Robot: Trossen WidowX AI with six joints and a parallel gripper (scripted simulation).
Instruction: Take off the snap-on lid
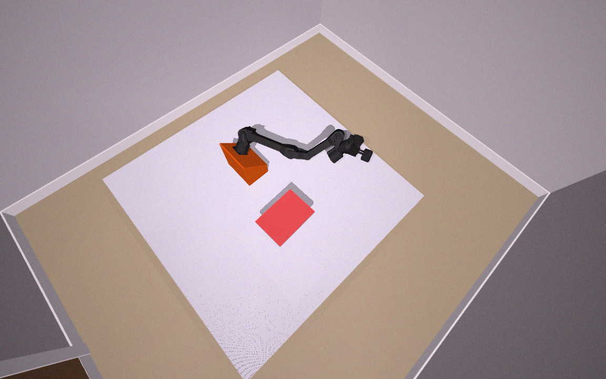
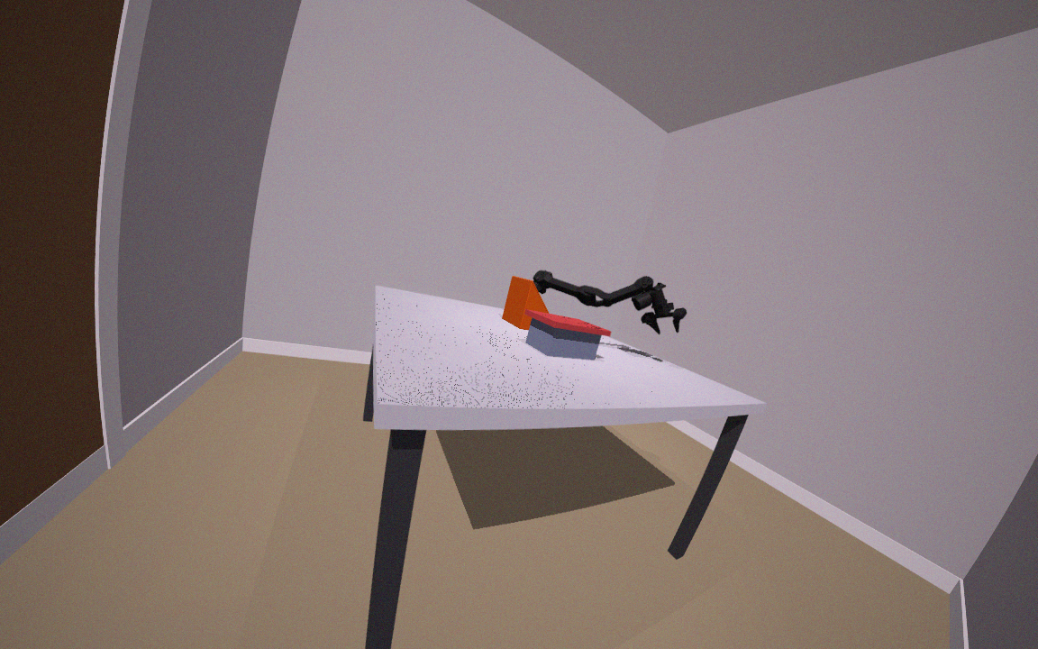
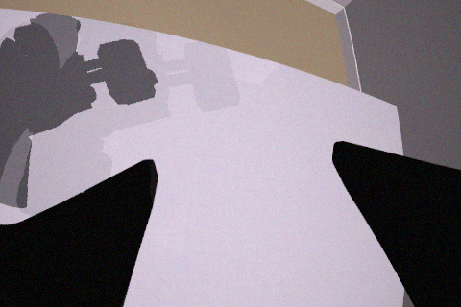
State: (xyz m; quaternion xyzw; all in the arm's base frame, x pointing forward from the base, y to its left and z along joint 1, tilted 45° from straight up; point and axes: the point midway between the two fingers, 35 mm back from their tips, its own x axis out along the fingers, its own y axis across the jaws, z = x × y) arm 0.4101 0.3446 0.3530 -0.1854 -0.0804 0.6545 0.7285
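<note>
The red lid (image 1: 284,217) (image 2: 569,324) sits on top of the grey-blue storage box (image 2: 561,344), flat side up. The box stands on the white table (image 1: 178,211) (image 2: 498,407) (image 3: 269,240). In the top view the lid hides the box. My gripper (image 1: 351,156) (image 2: 667,332) (image 3: 246,160) is open and empty. It hangs above the table near an edge, well off to the side of the lid and box, with its fingers pointing down. The wrist view shows only bare table between the fingers, with neither lid nor box in it.
An orange wedge-shaped block (image 1: 254,175) (image 2: 516,303) stands at the foot of the arm (image 1: 291,151) (image 2: 591,294), beside the box. The arm stretches from it past the box, above the table. The arm's shadow falls on the table.
</note>
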